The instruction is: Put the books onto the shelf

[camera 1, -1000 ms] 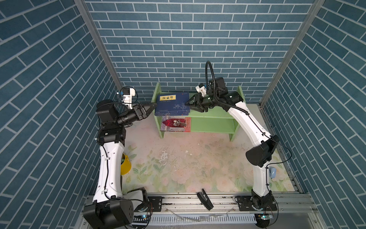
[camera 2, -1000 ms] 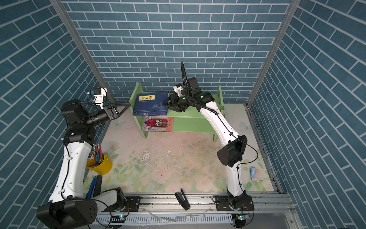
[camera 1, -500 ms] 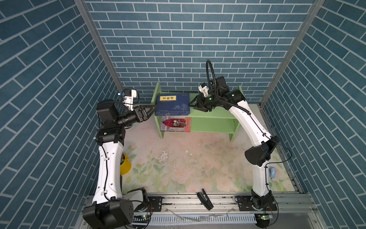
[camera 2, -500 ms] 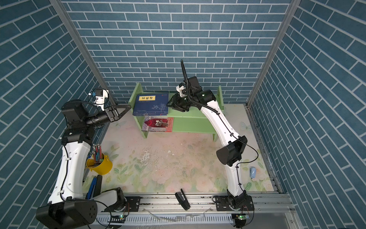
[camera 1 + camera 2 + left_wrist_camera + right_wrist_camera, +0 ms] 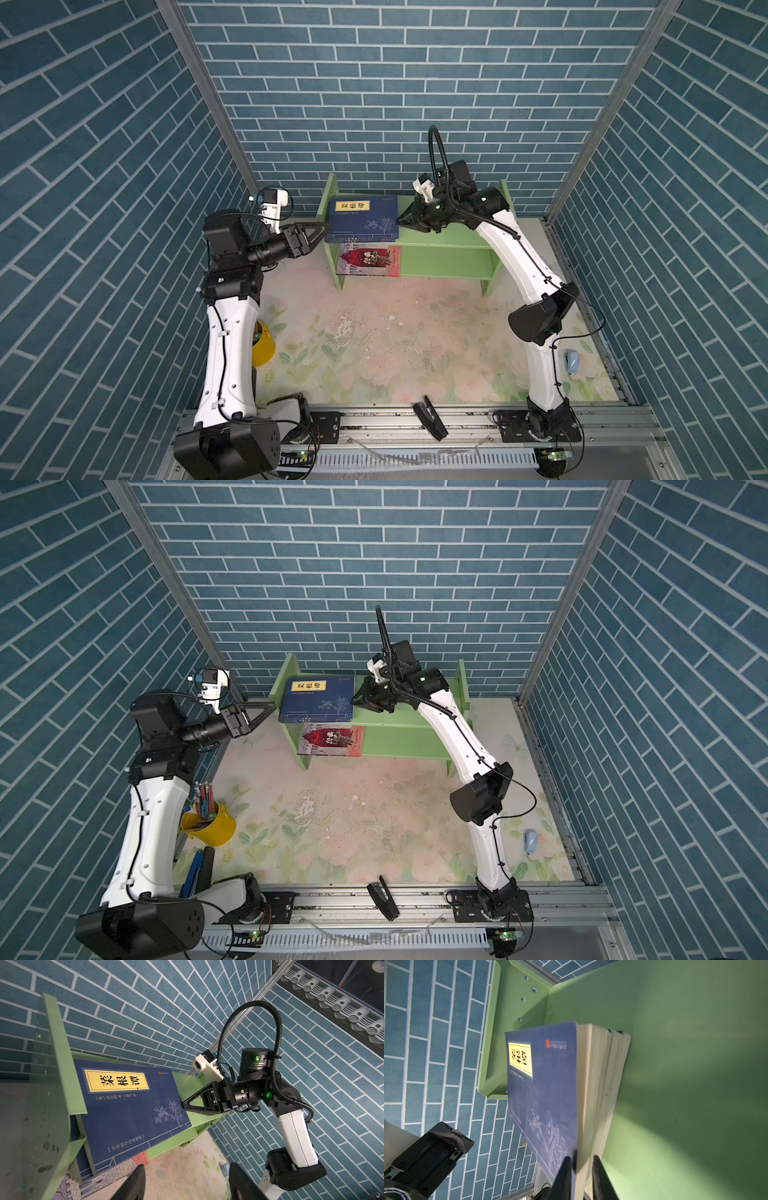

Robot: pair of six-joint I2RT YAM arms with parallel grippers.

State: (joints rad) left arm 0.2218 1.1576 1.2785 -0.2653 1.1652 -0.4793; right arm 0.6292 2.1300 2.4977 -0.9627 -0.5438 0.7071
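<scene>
The light green shelf [image 5: 449, 245] [image 5: 399, 719] stands against the back wall. A stack of dark blue books [image 5: 361, 218] [image 5: 316, 700] [image 5: 128, 1109] with a yellow label lies flat at the left end of its top tier. A red-covered book [image 5: 368, 261] [image 5: 330, 740] lies on the lower tier beneath them. My right gripper [image 5: 401, 218] [image 5: 355, 699] [image 5: 580, 1167] is at the stack's right edge, closing on the top blue book [image 5: 544, 1088] across cover and page edge. My left gripper [image 5: 322, 227] [image 5: 270, 706] [image 5: 187, 1184] hangs open and empty just outside the shelf's left panel [image 5: 60, 1053].
A yellow pen cup [image 5: 210, 827] stands by the left arm's base, with a blue-and-black tool [image 5: 199, 866] in front of it. A small blue object [image 5: 572, 361] lies at the right edge of the mat. A black clip [image 5: 430, 417] rests on the front rail. Brick walls enclose three sides.
The right gripper's jaws have narrowed onto the right edge of the blue stack. The left gripper has stayed just outside the shelf's left end, still open.
</scene>
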